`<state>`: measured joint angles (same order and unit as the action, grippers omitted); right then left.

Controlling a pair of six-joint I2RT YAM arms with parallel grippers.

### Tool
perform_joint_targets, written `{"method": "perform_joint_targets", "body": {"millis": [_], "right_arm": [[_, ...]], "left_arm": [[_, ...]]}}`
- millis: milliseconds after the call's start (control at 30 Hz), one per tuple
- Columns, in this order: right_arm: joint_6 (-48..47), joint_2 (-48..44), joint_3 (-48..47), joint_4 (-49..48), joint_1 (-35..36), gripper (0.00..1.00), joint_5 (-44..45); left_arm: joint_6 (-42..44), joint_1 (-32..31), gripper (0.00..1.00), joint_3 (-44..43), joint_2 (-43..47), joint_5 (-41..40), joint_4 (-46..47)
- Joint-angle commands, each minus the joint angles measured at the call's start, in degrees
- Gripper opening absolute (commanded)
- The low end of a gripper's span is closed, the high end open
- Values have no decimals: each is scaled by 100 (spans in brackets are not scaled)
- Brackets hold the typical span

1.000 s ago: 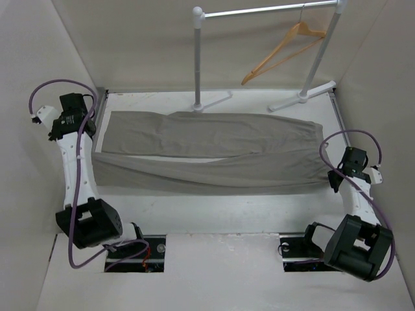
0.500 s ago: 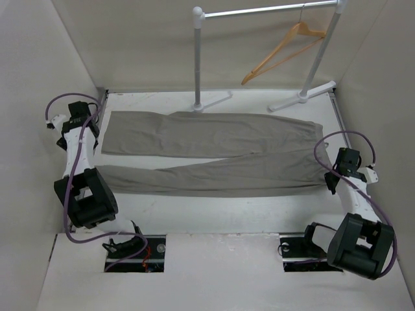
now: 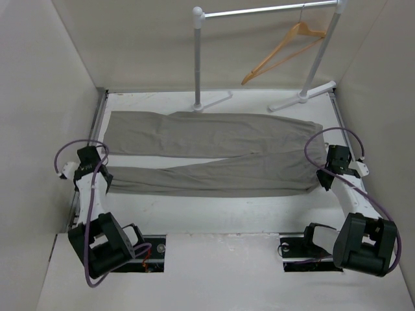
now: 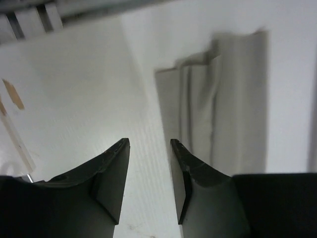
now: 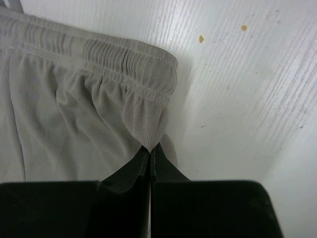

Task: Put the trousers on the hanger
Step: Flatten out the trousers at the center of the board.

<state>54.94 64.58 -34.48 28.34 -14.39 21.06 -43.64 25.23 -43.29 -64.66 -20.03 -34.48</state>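
Note:
The grey-taupe trousers (image 3: 214,152) lie flat across the table, legs to the left, waistband to the right. My right gripper (image 3: 326,175) is shut on the waistband corner (image 5: 148,126), with the cloth pinched between the closed jaws. My left gripper (image 3: 97,176) is open and empty, low over the bare table just left of the near leg's hem (image 4: 218,119). The tan wooden hanger (image 3: 285,50) hangs by its hook from the rail at the back right, away from both grippers.
A white-and-silver clothes rail (image 3: 266,11) stands at the back, its post (image 3: 198,61) and feet (image 3: 301,97) on the table beyond the trousers. White walls close in left, right and back. Bare table (image 3: 220,210) lies between the trousers and the arm bases.
My left arm has swung from the far left corner towards me, down to the near leg's hem. My right gripper moved slightly left with the waistband; the near leg lies narrower.

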Motion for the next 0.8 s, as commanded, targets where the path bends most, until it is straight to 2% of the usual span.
{"method": "perform_joint_targets", "body": {"millis": [0,200,467,600,767], "right_arm": [[43,11,-252,-232,55,3,109],[35,-59,-209,-267,55,3,4],[-18,-209,46,-408,55,3,-14],[-1,-235,20,-408,46,3,-49],[157,-253,-94,-355,55,3,-67]], "left_arm": [[-488,328,36,592,-125,692,502],[-514,768,35,795,-476,843,1135],[-804,812,34,910,-1153,931,1988],[-787,873,24,919,-1408,949,2147],[-804,883,3,848,-1314,993,1912]]}}
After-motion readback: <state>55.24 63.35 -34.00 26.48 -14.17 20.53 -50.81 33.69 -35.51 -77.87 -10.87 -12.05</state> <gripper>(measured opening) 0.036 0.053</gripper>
